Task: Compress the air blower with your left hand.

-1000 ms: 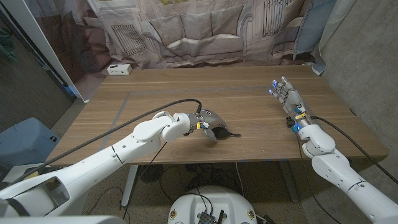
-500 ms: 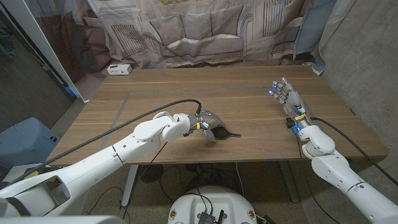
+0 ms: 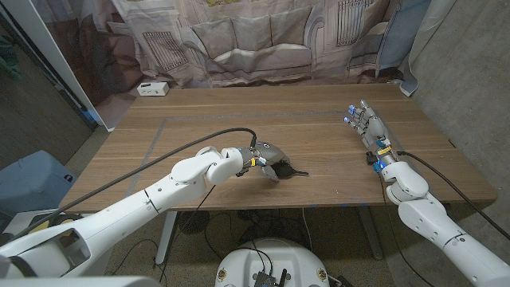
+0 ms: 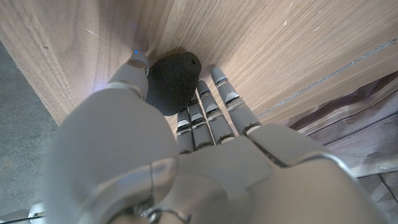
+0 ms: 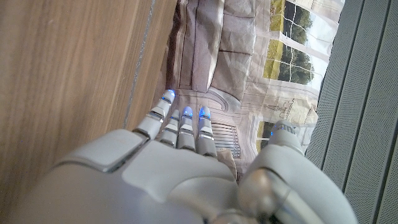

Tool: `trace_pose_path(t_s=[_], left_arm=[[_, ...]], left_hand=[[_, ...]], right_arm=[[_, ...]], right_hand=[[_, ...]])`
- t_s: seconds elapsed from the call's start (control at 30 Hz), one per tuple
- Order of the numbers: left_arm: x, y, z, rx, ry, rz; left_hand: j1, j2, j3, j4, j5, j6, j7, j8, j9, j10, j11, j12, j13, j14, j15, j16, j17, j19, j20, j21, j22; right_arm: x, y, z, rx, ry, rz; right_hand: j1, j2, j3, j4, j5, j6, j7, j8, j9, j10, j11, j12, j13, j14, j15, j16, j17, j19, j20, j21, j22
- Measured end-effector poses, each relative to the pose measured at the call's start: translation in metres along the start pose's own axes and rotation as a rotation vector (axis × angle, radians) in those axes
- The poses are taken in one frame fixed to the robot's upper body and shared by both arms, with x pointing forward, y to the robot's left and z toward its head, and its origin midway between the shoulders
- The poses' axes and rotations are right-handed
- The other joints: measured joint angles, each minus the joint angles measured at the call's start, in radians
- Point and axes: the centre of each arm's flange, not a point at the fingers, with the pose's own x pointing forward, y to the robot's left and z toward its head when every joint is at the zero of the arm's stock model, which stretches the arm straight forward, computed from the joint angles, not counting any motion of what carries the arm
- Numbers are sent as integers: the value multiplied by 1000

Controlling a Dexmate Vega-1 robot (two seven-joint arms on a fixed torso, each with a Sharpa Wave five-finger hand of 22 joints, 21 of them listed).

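one left hand (image 3: pixel 267 155) closing on black air blower (image 4: pixel 173 79), fingers still part open

Both arms are glossy white with rounded shells and bulbous joints. A black cable runs along each forearm to the wrist. The left hand (image 3: pixel 267 155) and right hand (image 3: pixel 368 125) are metallic grey, with segmented fingers split by dark seams. The right hand's fingertips (image 5: pixel 186 112) glow blue, and small blue and yellow markings sit at both wrists.
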Motion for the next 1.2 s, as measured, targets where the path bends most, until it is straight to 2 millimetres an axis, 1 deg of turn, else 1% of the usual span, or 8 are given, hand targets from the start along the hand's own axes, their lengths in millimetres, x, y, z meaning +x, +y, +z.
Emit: trace_pose_path(t_s=[0.27,0.5,0.57,0.83,0.87,1.0,1.13,1.2], left_arm=[[3,-3,2,-14,5,-3],[5,-4,3,-26,12,3],[5,-4,3,-29,12,6],[7,-5,4,-39,26,16],[7,-5,3,-39,30,17],[7,-5,5,-40,35,20],[7,-5,6,-42,40,22],[7,-5,6,-43,41,23]], left_hand=[[0,0,-4,4,0,15,-1,0,0,14,0,0,0,10,0,0,5,8,8,0,0],[5,5,-8,8,0,37,1,0,0,35,0,6,0,33,-5,7,5,31,5,8,0],[12,12,-8,8,0,43,-4,0,0,40,3,7,0,42,-2,7,5,39,8,8,0],[33,32,-8,8,0,60,0,0,0,55,6,11,0,63,-3,13,5,64,17,22,5],[39,29,-6,6,0,60,0,0,0,55,6,11,0,63,-3,13,5,65,18,22,5],[65,43,4,-4,5,67,7,0,0,63,13,11,0,77,-7,13,5,77,16,25,5],[102,68,31,-12,9,84,9,0,0,73,13,11,0,94,-8,13,2,99,16,35,5],[116,71,39,-16,13,86,10,0,0,77,17,11,0,99,-7,13,2,106,19,37,5]], right_arm=[[-1,-1,-1,5,0,-3],[-2,-2,-1,10,-3,-6],[-2,-3,-1,11,-3,-8],[-4,-5,-3,19,-1,-9],[-4,-5,-3,20,-1,-9],[-5,-6,-3,28,-2,-10],[-7,-8,-4,37,-2,-14],[-7,-9,-4,40,-1,-15]], right_hand=[[0,0,0,0,0,0,0,0,0,0,0,0,0,0,0,0,0,0,0,0,0],[0,0,0,0,0,0,0,0,0,0,0,0,0,4,4,0,0,0,0,0,0],[0,0,0,0,0,0,0,0,0,0,0,0,0,4,4,0,0,0,0,0,0],[0,0,0,0,0,0,0,0,0,0,0,0,0,4,4,0,0,-4,4,0,0],[0,0,0,0,0,0,0,0,0,0,0,0,0,4,4,0,0,-4,4,0,0],[0,0,0,0,0,0,0,0,0,0,0,0,0,4,4,0,0,-4,4,0,0],[0,0,0,0,0,4,-4,0,0,5,-5,0,0,4,4,0,0,-4,4,0,0],[0,0,0,0,0,4,-4,0,0,5,-5,0,0,4,4,0,0,-4,4,0,0]])
